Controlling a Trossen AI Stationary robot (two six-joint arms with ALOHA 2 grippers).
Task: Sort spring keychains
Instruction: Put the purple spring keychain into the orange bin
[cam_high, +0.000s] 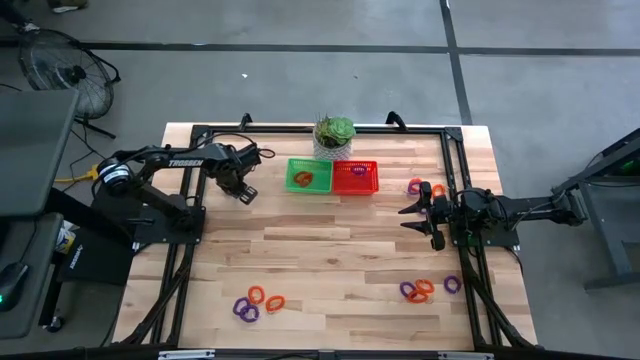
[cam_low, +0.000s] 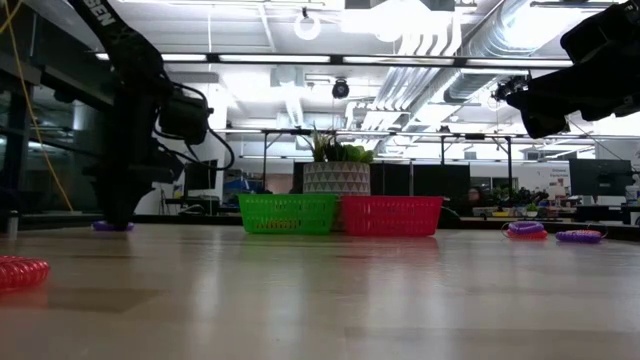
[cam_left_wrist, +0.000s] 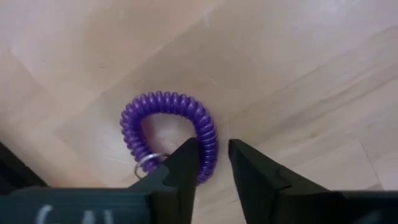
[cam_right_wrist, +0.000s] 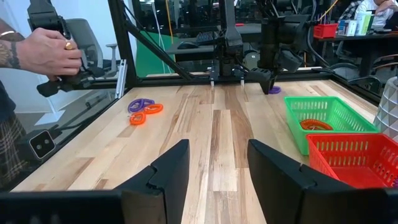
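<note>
A pale butcher-block table (cam_high: 330, 250) ringed by a black frame stands on a grey concrete floor, with a floor fan (cam_high: 58, 68) at the far left and, seen level across the tabletop, a bright workshop of white ducts and ceiling lights behind. On the left, the left gripper (cam_left_wrist: 212, 163) is down at the wood left of the baskets, its two dark fingers partly open and set astride one side of a purple spring keychain (cam_left_wrist: 171, 134) lying flat there; the inner finger sits inside the loop beside its metal ring, and whether the fingers press the coil cannot be told. Near the front edge, left of centre, a cluster of orange and purple keychains (cam_high: 258, 302) rests loose. At the back centre a green mesh basket (cam_high: 309, 176) holding an orange coil touches a red mesh basket (cam_high: 355, 177) holding a purple one, with a potted plant (cam_high: 334, 135) just behind them. A second cluster (cam_high: 428, 289) lies front right, and a small group (cam_high: 420, 186) sits beside the right arm. The right gripper (cam_high: 428, 212) hovers above the right side, fingers partly open and empty. In the right wrist view, a person's hand (cam_right_wrist: 46, 51) grips a handle beyond the table.
</note>
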